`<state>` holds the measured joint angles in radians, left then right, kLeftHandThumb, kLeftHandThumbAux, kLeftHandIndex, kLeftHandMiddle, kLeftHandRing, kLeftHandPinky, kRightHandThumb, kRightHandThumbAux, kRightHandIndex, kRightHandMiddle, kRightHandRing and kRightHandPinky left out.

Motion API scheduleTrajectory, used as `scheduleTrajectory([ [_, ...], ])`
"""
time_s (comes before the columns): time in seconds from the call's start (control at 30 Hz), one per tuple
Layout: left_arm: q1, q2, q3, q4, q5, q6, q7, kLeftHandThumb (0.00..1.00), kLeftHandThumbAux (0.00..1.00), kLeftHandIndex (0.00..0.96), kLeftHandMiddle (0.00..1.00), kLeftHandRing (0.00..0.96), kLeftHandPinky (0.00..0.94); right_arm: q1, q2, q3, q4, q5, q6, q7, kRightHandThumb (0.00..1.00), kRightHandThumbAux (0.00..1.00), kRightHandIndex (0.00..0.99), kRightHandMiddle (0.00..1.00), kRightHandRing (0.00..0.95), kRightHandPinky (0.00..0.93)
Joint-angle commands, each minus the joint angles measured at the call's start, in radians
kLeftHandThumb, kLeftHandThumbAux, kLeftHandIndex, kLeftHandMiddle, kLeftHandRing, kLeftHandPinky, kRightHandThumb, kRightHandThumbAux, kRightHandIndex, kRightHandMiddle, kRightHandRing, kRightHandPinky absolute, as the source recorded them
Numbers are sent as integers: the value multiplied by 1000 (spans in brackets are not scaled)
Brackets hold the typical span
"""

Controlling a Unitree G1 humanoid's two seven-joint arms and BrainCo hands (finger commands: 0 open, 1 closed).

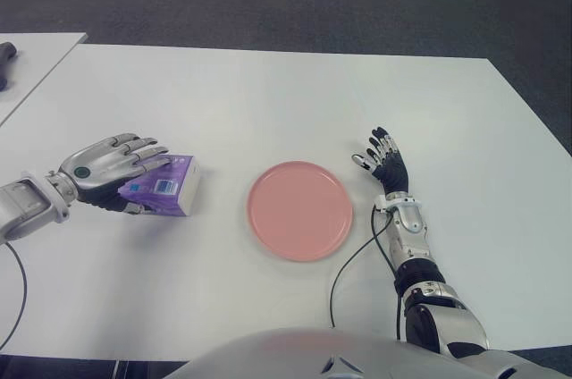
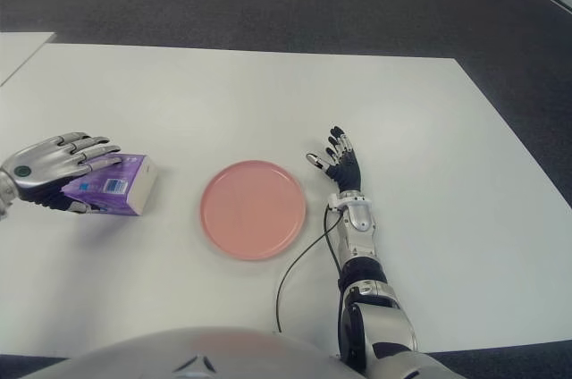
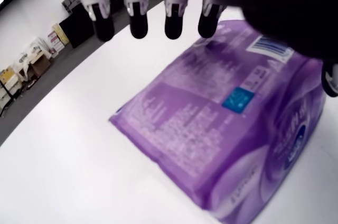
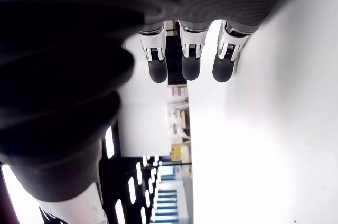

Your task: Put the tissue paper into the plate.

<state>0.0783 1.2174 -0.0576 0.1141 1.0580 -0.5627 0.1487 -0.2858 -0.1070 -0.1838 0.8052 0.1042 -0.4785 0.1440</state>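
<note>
1. The left hand (image 1: pixel 112 164) sits over the tissue pack (image 1: pixel 164 186); its fingers (image 3: pixel 138 22) reach out straight across the top, and in the wrist view they hover clear of the wrapper; nothing is clamped yet, though the thumb (image 3: pixel 330 78) shows low at the pack's side.
2. The pack lies flat on the white counter (image 1: pixel 268 93), well to the left of the plate (image 1: pixel 299 210); a bare strip of counter lies between them.
3. The right hand (image 1: pixel 382 161) shows just right of the plate, fingers spread, holding nothing; a cable (image 1: pixel 350 263) trails from its wrist across the counter near the plate's rim.
4. Risks, as I judge them: the wrapper looks glossy and soft, so a close from above may squeeze the pack and let it slide out; a grip with only the fingertips over the far edge could tip it on the lift.
5. If the fingers close late or shallow, they may shove the pack along the counter rather than take it.
6. On the carry, a low pass could knock the plate's near rim and shift it; a release short of centre could leave the pack hanging over the rim.
</note>
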Motion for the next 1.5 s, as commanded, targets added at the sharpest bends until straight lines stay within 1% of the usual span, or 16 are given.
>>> scheduleTrajectory([
  [0.03,13,-13,-12,-11,9,27,-2,296,217,0,0,0,0,75,7,6,38,-4,72,-6,0,857,0,0,0,41],
  [0.37,31,-16,-27,-29,15,56,-8,321,211,0,0,0,0,76,2,5,23,12,105,2,0,859,0,0,0,40],
  [0.47,16,-25,-45,-17,22,57,-7,316,213,0,0,0,0,77,2,4,20,18,111,9,0,858,0,0,0,41],
  [0.63,-9,-43,-78,18,25,55,7,301,219,0,0,0,0,80,-1,8,20,12,98,11,0,855,0,0,0,38],
  [0.83,-52,-67,-136,90,57,53,51,294,221,0,0,0,0,84,-4,15,15,-4,90,-4,0,847,0,0,0,40],
  [1.13,-106,-87,-208,148,93,68,90,315,211,0,0,0,0,89,-5,10,12,5,88,10,0,842,0,0,0,46],
  [1.33,-131,-101,-244,168,95,74,106,307,210,0,0,0,0,86,-5,3,4,22,112,24,1,835,5,6,0,48],
  [1.5,-138,-106,-260,176,88,76,120,306,207,0,0,0,0,101,-10,11,-31,15,125,18,0,818,2,3,0,38],
])
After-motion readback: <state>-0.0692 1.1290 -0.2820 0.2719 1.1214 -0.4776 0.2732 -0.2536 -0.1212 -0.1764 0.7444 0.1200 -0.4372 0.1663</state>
